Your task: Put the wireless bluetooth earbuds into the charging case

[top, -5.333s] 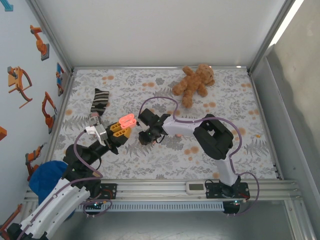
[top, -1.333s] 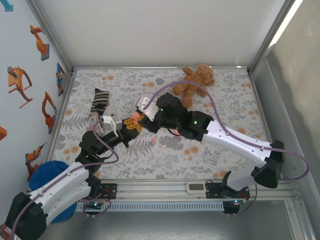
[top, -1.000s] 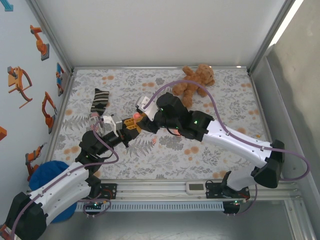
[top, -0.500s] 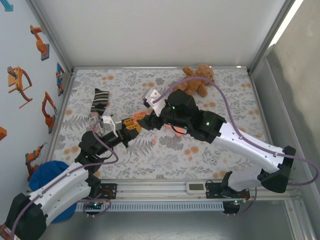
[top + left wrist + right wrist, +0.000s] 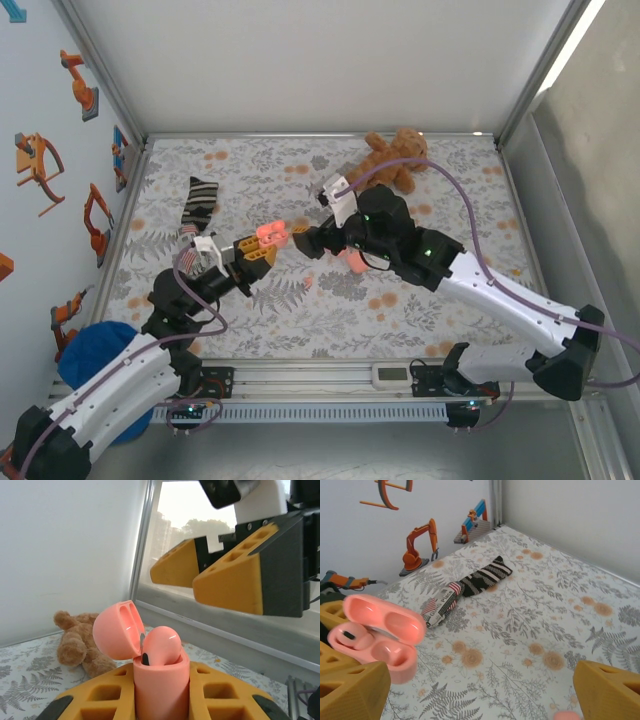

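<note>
The case (image 5: 268, 233) is clamped in the left gripper (image 5: 256, 252) above the cloth (image 5: 450, 200), its lid swung open. One earbud (image 5: 351, 639) sits inside it, glossy salmon-pink with a dark tip. The right gripper (image 5: 302, 236) hangs just beside the case, jaws spread wide, holding nothing. Another earbud (image 5: 308, 283) lies loose on the cloth.

A cloth (image 5: 330, 320) printed with grey ferns and orange flowers covers the table; a plain white wall (image 5: 320, 60) closes the top of the frame; the left wall (image 5: 30, 100) carries orange robot-arm stickers (image 5: 38, 162); a metal rail (image 5: 330, 372) edges the bottom; a bright strip of light (image 5: 572, 45) crosses the upper right corner.
</note>
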Tool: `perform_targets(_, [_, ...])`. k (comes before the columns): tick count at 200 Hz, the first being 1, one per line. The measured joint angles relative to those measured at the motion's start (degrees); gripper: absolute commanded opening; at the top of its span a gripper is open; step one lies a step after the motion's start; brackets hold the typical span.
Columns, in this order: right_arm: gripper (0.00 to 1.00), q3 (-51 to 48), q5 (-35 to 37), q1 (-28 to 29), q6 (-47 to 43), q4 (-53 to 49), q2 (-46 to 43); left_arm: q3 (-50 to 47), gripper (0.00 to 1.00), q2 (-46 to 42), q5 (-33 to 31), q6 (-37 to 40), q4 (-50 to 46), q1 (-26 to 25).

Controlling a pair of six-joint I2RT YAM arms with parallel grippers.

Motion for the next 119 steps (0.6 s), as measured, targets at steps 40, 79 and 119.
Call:
perform_targets(40, [0.94,-6.0,0.0,-2.7,5.8,1.2,-0.3,0.0,0.00,-4.3,-1.7,0.9,-3.3,0.0])
perform_targets(79, [0.95,-9.5,-0.5,-3.1,9.8,1.2,1.9,0.0,0.00,-7.3,-2.6,1.7,-6.0,0.0])
perform_targets(119, [0.95,-9.7,-1.2,-3.1,11.2,0.3,6.5,0.0,0.00,-9.0,-2.9,2.1,-7.7,0.0])
